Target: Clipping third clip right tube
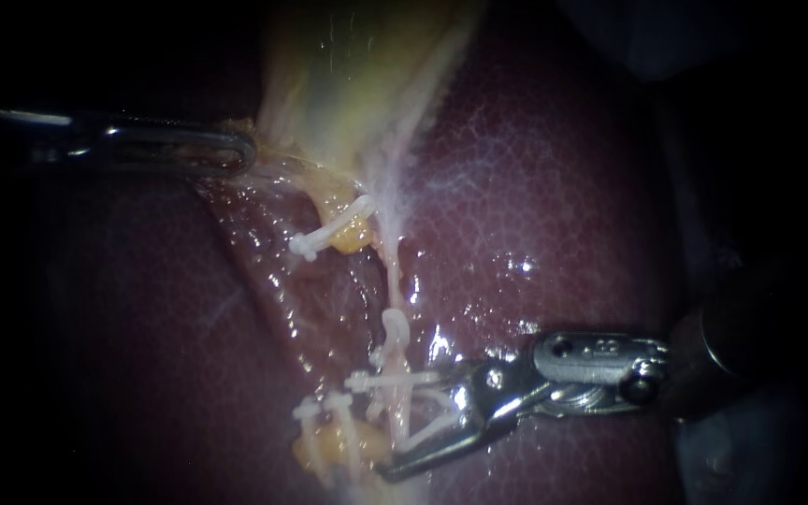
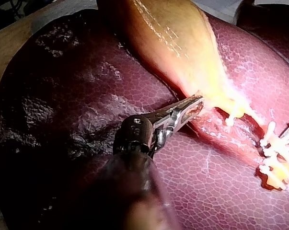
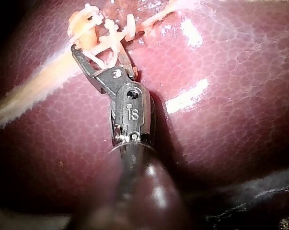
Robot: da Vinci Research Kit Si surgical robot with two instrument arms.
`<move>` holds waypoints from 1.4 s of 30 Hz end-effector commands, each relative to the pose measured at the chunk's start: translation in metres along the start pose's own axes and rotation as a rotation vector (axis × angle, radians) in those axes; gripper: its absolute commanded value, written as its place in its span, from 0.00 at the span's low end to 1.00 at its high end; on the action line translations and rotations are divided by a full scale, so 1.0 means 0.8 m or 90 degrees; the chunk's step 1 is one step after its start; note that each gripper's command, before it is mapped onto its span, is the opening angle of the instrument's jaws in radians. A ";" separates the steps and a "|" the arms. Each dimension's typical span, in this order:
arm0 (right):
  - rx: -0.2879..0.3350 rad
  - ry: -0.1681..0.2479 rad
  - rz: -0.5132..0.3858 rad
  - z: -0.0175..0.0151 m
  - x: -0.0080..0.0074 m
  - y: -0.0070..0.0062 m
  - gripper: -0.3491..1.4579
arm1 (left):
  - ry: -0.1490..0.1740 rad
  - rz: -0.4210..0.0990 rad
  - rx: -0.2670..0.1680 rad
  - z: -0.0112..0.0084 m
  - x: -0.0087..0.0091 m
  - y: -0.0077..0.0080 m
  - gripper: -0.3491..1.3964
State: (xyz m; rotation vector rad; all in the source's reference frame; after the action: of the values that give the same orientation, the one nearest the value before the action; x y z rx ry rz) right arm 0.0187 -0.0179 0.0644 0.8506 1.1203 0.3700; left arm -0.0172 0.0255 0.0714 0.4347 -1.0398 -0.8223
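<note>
Right instrument (image 1: pixel 413 423) end effector spread, open clip (image 1: pixel 434 428) held within, astride right tube (image 1: pixel 393 271), lower centre. Clip may be fouled by placed clips (image 1: pixel 392 327), tube only partly caught. Left instrument (image 1: pixel 247 154) pinching gallbladder (image 1: pixel 357 84); tension lost if slipped.

Mid-frame, the right instrument (image 3: pixel 100 55) has its jaws spread, with a white clip (image 3: pixel 106 48) seated between them. More clips (image 3: pixel 89 19) crowd just ahead, beside a pale tube (image 3: pixel 153 17). Glossy liver (image 3: pixel 221 143) fills the frame.
</note>
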 end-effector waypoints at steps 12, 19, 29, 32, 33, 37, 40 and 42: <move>-0.032 0.013 0.011 -0.0011 0.0020 0.0028 0.47 | 0.000 0.000 0.000 -0.0001 0.0000 0.0000 0.00; -0.075 0.033 0.040 -0.0027 0.0054 0.0063 0.47 | 0.000 0.000 0.000 -0.0001 0.0000 0.0000 0.00; -0.072 0.077 0.047 -0.0027 0.0083 0.0083 0.47 | 0.000 0.000 0.000 -0.0002 0.0000 0.0000 0.00; -0.048 0.102 0.048 -0.0029 0.0088 0.0084 0.47 | 0.000 0.000 0.001 -0.0002 0.0000 0.0000 0.00; -0.039 0.111 0.044 -0.0030 0.0089 0.0084 0.47 | 0.000 0.000 0.001 -0.0002 0.0000 0.0000 0.00; 0.011 0.149 0.071 -0.0034 0.0098 0.0083 0.47 | 0.000 -0.004 0.001 -0.0002 0.0000 0.0000 0.00; 0.051 0.183 0.098 -0.0038 0.0108 0.0078 0.47 | 0.000 -0.004 0.001 -0.0002 0.0000 0.0001 0.00; 0.088 0.210 0.120 -0.0040 0.0117 0.0073 0.47 | 0.000 -0.004 0.001 -0.0002 0.0001 0.0001 0.00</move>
State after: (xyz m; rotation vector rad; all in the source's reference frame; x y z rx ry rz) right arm 0.0206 -0.0066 0.0620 1.0698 1.3974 0.6208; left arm -0.0170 0.0255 0.0714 0.4387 -1.0399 -0.8259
